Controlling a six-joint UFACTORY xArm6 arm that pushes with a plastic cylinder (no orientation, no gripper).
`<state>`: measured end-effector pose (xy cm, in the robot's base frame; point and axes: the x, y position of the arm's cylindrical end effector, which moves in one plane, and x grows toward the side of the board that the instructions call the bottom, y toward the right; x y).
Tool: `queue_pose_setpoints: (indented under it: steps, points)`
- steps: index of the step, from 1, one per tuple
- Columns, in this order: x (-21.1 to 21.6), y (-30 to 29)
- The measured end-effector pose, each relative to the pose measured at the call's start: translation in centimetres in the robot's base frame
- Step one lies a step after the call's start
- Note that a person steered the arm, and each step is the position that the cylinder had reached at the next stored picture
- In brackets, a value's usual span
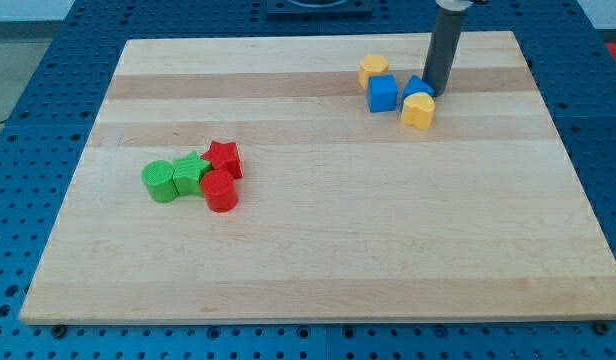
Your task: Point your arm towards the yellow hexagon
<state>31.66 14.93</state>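
We see our tool, a straight dark rod, coming down from the view's top right, and my tip (437, 93) rests on the counter (318, 250), a pale wooden board lying on a blue perforated surface (18, 110). The tool has no jaws to open or clench, so it grips nothing; my tip appears to touch, or sit just beside, the blue block (419, 86) whose shape we cannot make out, since the rod and a yellow block hide part of it.

4 blocks cluster at the view's upper right. The blue cube (383, 93) sits to the view's left of my tip. 2 yellow blocks are here: one (374, 69) at the cluster's top left, touching the blue cube, and the other (419, 110) just below my tip, toward the view's bottom. The upper-left one of these 2 is the yellow hexagon; the one below my tip is heart-shaped.

Well apart, at the view's left centre, 4 more blocks huddle together: a green cylinder (160, 181), a green star-like block (191, 173), a red star (224, 158) and a red cylinder (220, 191), each touching its neighbour.
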Motion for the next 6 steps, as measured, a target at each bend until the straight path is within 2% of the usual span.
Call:
queue_pose_setpoints:
  steps: [1, 2, 3, 4, 5, 6]
  points:
    - [0.0, 0.7]
    - [-0.6, 4.1]
    - [-3.0, 8.7]
    - [-8.0, 8.3]
    - [-11.0, 3.3]
    - [-11.1, -2.9]
